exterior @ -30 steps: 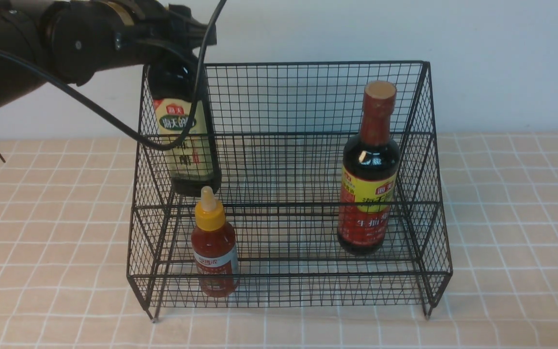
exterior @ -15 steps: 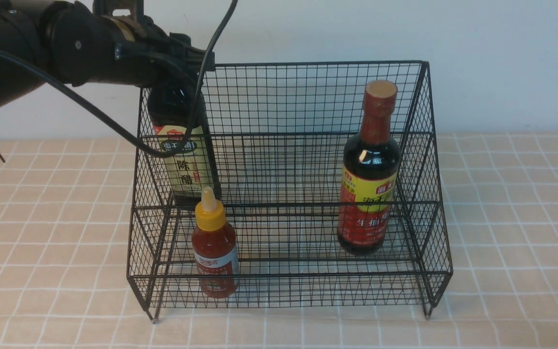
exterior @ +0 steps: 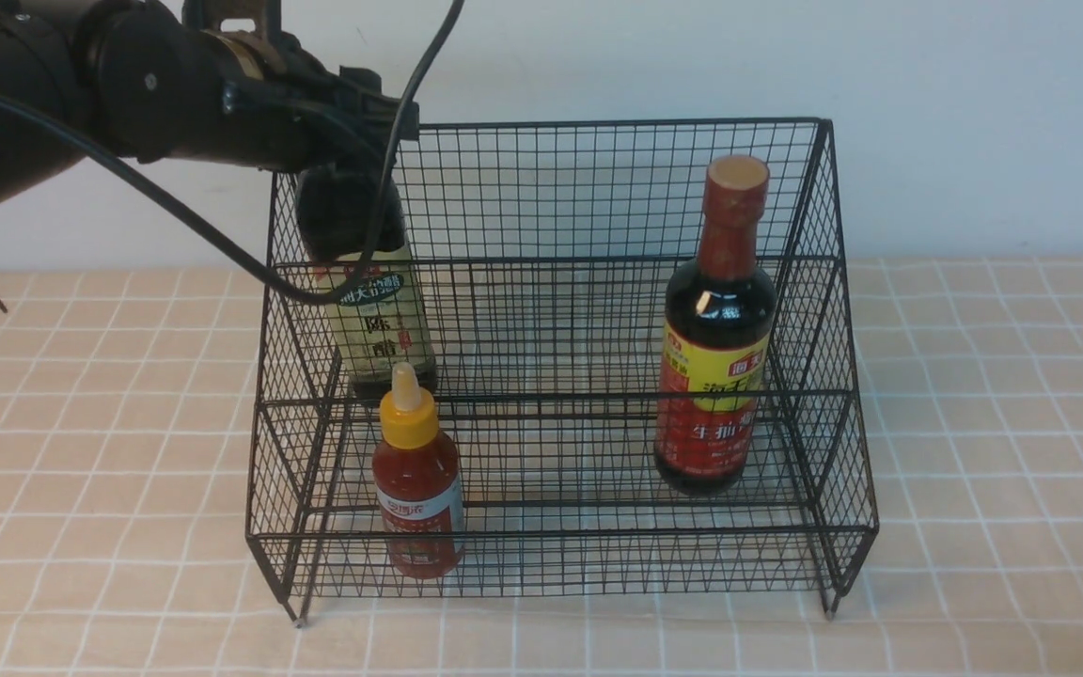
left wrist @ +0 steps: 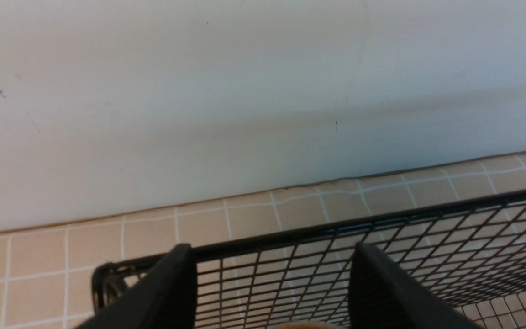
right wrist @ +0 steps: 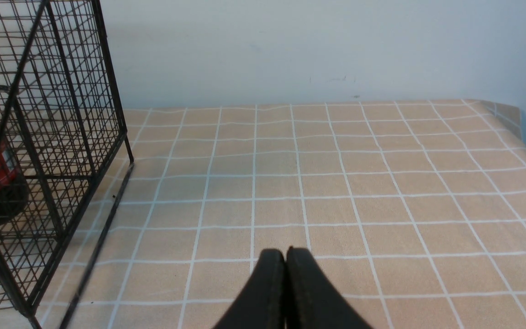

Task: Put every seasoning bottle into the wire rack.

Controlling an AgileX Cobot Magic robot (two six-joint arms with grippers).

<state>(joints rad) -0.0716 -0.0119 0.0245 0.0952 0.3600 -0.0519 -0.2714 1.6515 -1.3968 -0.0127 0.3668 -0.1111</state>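
So all three bottles are inside the black wire rack, which sits on the worktop with a pale wall behind it. The tall dark bottle with the beige label is at the back near the rack's left side, tilted a bit, and the left arm reaches over from the left and covers its top. A dark cable loops down from the arm and crosses in front of that bottle.

In the left wrist view the left fingers are spread, with a bit of a gold-coloured cap peeking out low between them, not pinched as far as the view shows. The rack's top rail runs just past them.

The small red sauce bottle with the yellow nozzle cap is in the lower front part, left of the middle, nearly upright. The red-necked bottle is over toward the rack's right side, leaning a little, red-and-yellow label facing out.

As for the right fingers, they're pressed together with nothing in them, above the worktop off to the right of the rack.
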